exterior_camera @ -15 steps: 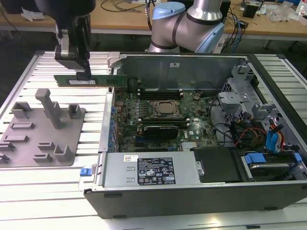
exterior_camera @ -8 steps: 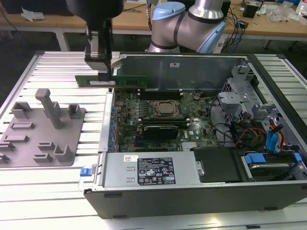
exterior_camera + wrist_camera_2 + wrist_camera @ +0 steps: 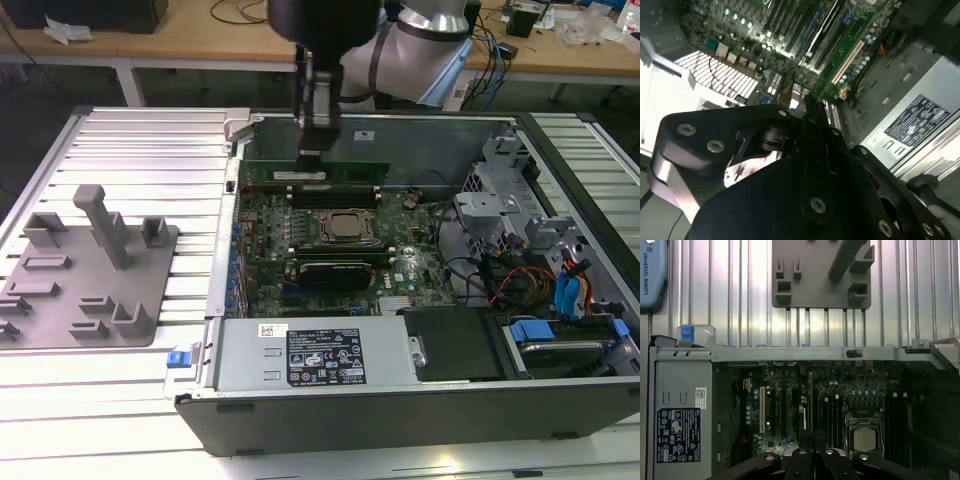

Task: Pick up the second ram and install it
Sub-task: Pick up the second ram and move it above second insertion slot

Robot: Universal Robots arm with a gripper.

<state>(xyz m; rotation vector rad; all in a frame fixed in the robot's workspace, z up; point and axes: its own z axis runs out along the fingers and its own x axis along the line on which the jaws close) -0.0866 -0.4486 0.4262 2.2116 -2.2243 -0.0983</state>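
In the exterior view my gripper [image 3: 314, 152] hangs over the far side of the motherboard, shut on the second ram [image 3: 352, 163]. That thin green stick lies level along the back edge of the board, just above the far black memory slots [image 3: 330, 192] behind the CPU socket [image 3: 340, 228]. In the first wrist view the ram [image 3: 810, 400] shows edge-on as a narrow line running out from the gripper [image 3: 812, 454], beside the slots [image 3: 829, 415] and the CPU socket [image 3: 864, 439]. Black gripper links [image 3: 810, 150] cover the stick in the second wrist view.
The grey tray with upright posts [image 3: 60, 290] [image 3: 815, 285] lies on the ribbed table at the exterior view's left, outside the open computer case. Inside the case, the power supply [image 3: 310, 355] sits at the front, and drive bays with cables [image 3: 560, 290] on the right.
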